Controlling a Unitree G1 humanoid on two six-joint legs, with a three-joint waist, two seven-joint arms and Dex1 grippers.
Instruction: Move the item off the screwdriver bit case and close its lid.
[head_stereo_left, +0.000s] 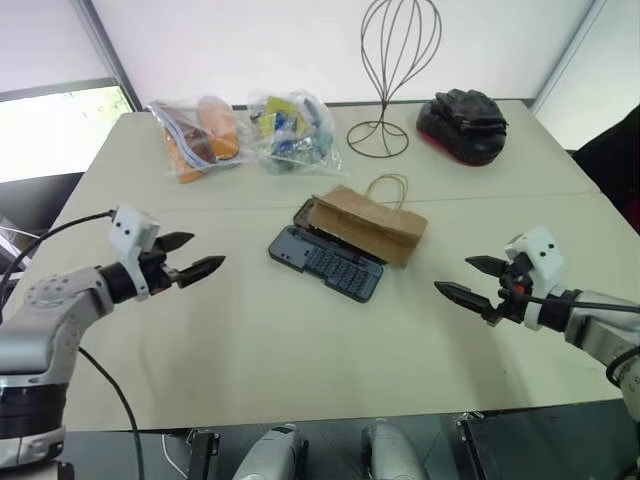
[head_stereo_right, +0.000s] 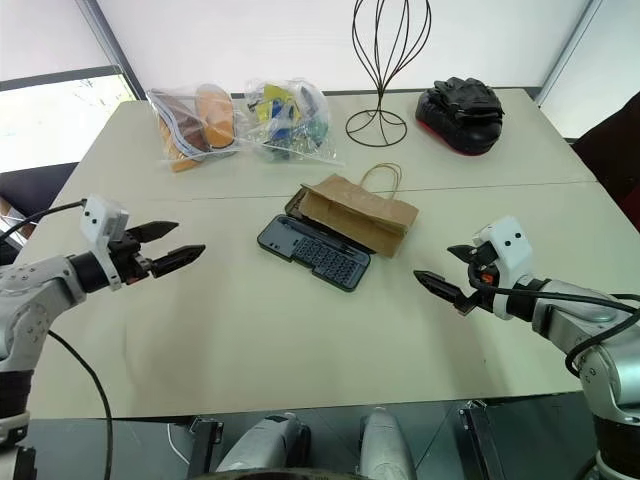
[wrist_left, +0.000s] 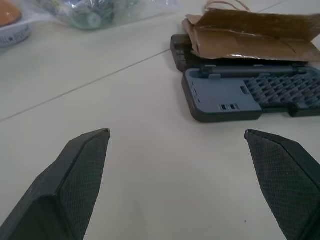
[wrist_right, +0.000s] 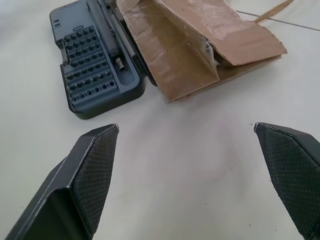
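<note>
The screwdriver bit case (head_stereo_left: 328, 259) lies open at the middle of the table, dark grey-blue, with rows of bits showing. The item, a brown paper bag (head_stereo_left: 368, 222) with twine handles, rests over the far half of the case and covers the lid; only a dark corner of the lid (head_stereo_left: 303, 213) peeks out. My left gripper (head_stereo_left: 208, 251) hovers open to the left of the case, well apart from it. My right gripper (head_stereo_left: 452, 274) hovers open to the right of the bag, also apart. In the wrist views both the left gripper (wrist_left: 177, 132) and the right gripper (wrist_right: 186, 127) hold nothing.
Two clear plastic bags (head_stereo_left: 200, 135) (head_stereo_left: 290, 130) of colourful things lie at the far left. A wire stand (head_stereo_left: 385, 75) and a bulky black pouch (head_stereo_left: 462, 125) stand at the far right. Bare tabletop (head_stereo_left: 300, 350) stretches between the case and the front edge.
</note>
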